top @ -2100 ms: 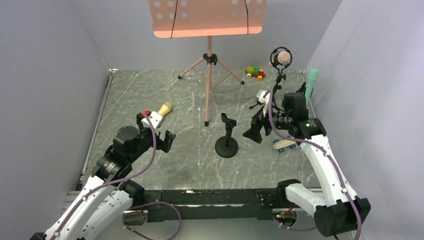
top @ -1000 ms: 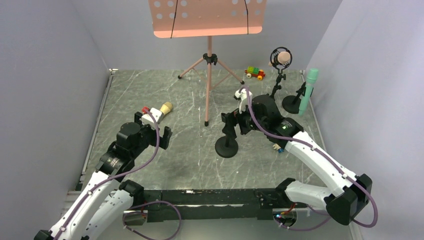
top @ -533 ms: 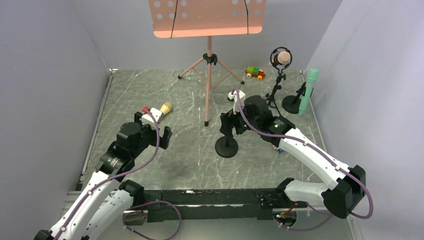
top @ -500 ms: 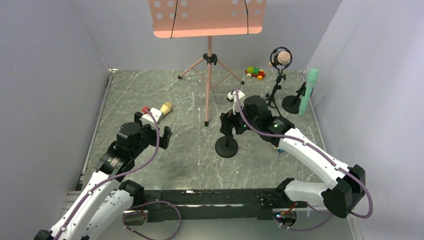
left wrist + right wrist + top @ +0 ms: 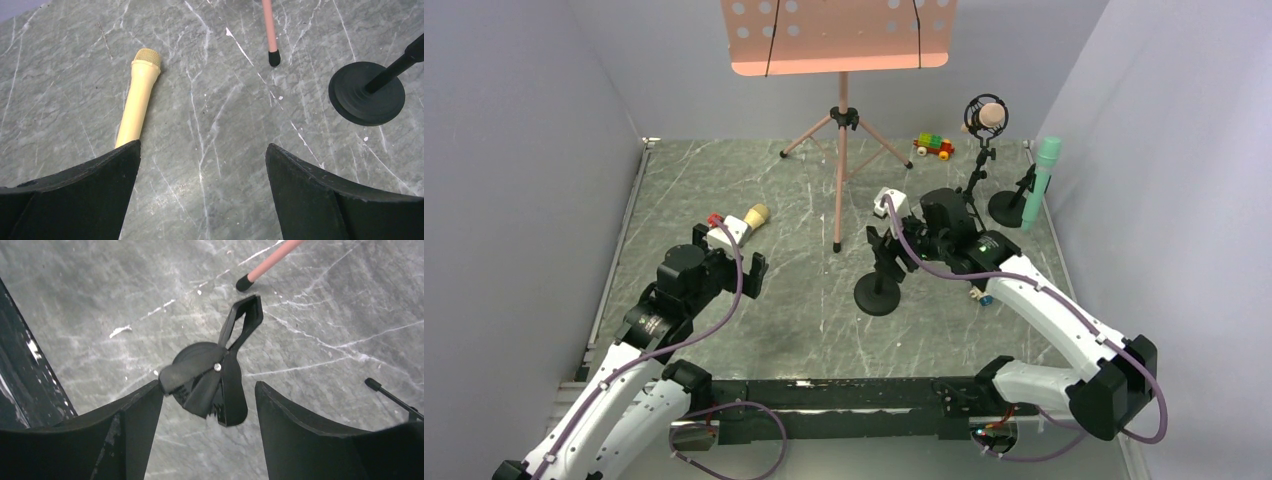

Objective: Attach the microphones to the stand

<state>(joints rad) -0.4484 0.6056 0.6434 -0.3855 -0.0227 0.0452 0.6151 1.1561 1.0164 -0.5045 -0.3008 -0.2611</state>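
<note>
A pale yellow microphone [image 5: 755,214] [image 5: 137,102] lies flat on the table, just ahead of the left finger of my left gripper [image 5: 202,150] [image 5: 734,262], which is wide open and empty. A short black stand [image 5: 877,295] with a round base [image 5: 366,93] stands mid-table. Its spring clip [image 5: 235,340] [image 5: 882,243] sits empty between the fingers of my right gripper [image 5: 209,390]. The left finger touches a clip handle; a gap remains at the right finger. A salmon pink microphone [image 5: 990,116] and a teal green microphone [image 5: 1043,178] sit on stands at the back right.
A pink music stand [image 5: 839,40] on a tripod stands at the back, one leg tip [image 5: 273,57] near the black stand. A brick toy car [image 5: 934,146] sits at the back right; another [image 5: 980,293] lies under my right arm. Grey walls close both sides.
My right arm has moved slightly left to the middle stand, and its jaws have narrowed around the clip. My left arm has barely moved.
</note>
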